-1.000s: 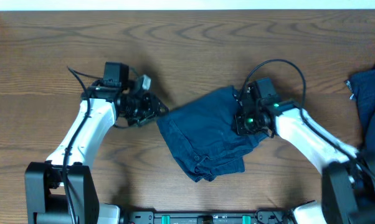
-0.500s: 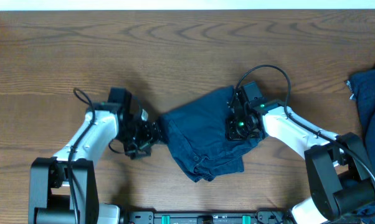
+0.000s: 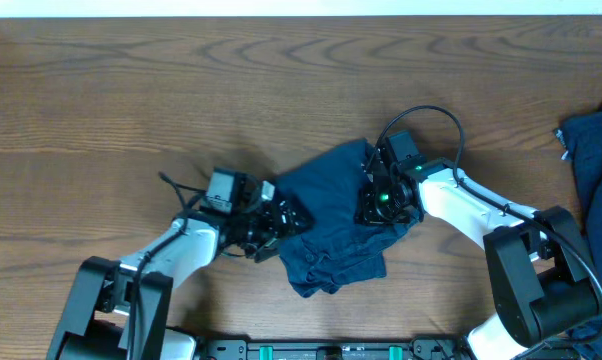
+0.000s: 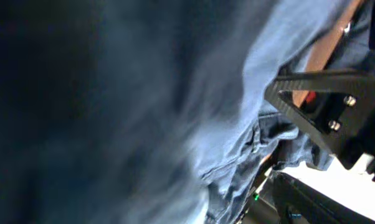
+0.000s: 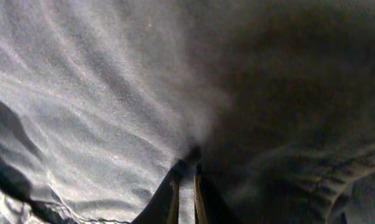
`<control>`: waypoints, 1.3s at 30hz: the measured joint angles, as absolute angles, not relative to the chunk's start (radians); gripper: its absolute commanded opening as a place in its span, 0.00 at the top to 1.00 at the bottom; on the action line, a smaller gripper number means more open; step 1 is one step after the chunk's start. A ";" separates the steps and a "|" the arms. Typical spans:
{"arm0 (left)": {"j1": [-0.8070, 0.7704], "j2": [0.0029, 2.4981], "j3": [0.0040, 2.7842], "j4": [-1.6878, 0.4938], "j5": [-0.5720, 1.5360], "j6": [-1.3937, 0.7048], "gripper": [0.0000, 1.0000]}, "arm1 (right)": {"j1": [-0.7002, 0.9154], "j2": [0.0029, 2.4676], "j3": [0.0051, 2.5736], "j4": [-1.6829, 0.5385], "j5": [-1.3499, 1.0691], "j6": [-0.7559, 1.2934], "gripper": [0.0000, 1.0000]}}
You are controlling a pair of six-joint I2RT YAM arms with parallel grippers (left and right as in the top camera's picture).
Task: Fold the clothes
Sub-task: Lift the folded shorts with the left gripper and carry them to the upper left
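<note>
at mid counter (image 3: 131,100): navy shorts (image 3: 326,240), loosely folded. right gripper (image 3: 373,207) pinching cloth; left gripper (image 3: 287,218) spread at left edge. risk: thin pinch slips, fold collapses.

No writing, label, brand mark, number or sign can be read in any view: not on the loosely folded dark navy-blue denim-like shorts (image 3: 326,215), nor on the brown wood-grain table (image 3: 101,90) beneath them.

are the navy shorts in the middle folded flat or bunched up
Folded mostly flat, but loosely. The shorts lie in a loose, mostly smooth fold with uneven edges and wrinkled overlapping layers at the near end, not a flat squared fold.
</note>
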State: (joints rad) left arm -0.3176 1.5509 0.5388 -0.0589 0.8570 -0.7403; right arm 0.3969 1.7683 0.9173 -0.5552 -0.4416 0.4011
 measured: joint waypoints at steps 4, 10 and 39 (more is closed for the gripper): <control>-0.390 1.551 0.530 0.031 0.813 -0.806 0.21 | 0.397 1.769 0.917 -0.556 -0.444 0.402 0.91; -0.441 1.566 0.503 0.111 0.728 -0.846 0.69 | 0.397 1.769 0.917 -0.556 -0.446 0.402 0.91; -0.040 1.469 0.966 0.164 0.971 -0.604 0.94 | 0.205 1.143 0.940 -0.696 -0.397 0.364 0.89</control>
